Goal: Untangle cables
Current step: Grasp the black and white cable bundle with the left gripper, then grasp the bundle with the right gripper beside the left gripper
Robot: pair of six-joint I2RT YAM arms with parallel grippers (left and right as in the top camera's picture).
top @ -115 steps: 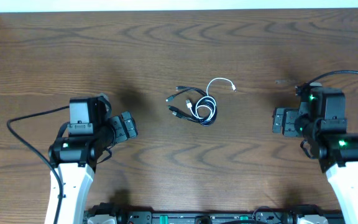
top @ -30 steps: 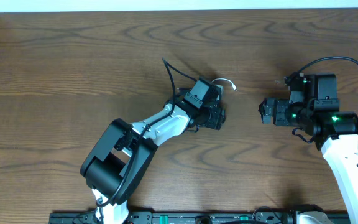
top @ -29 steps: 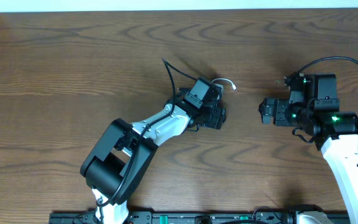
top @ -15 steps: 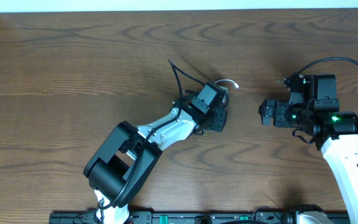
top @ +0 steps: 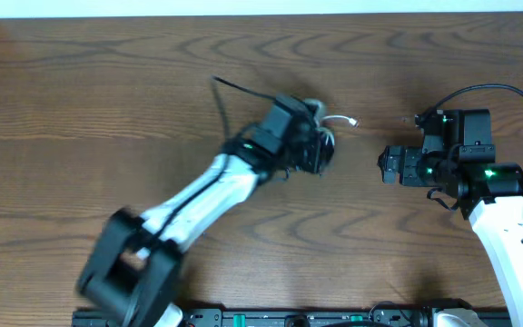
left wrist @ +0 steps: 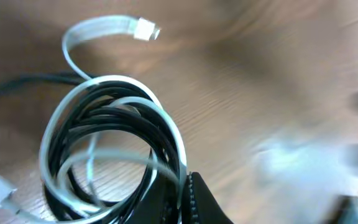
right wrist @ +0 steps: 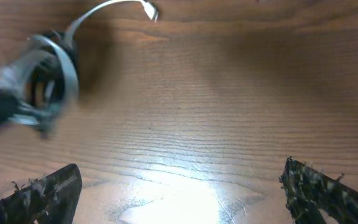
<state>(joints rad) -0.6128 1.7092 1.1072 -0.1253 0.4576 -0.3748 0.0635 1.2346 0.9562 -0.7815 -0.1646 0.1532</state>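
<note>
The cables (left wrist: 110, 143) form a coiled bundle of black cords and one white cord, with a white plug end (left wrist: 146, 29) sticking out. In the overhead view the bundle (top: 323, 143) sits near the table's middle, mostly hidden under my left gripper (top: 318, 150). In the left wrist view my left gripper (left wrist: 182, 196) is shut on the coil's edge, pinching the white and black strands. The right wrist view shows the bundle (right wrist: 45, 84) at far left, blurred. My right gripper (right wrist: 179, 186) stands open, to the right of the bundle and apart from it, with nothing between its fingers.
The brown wooden table (top: 152, 82) stretches all around. A thick black arm cable (top: 230, 88) trails from the left arm. The right arm (top: 498, 209) stands at the right side. A pale wall strip runs along the far edge.
My left gripper has closed on the coil and the left arm has swung, shifting the bundle slightly right and up the frame. The right arm has stayed put.
</note>
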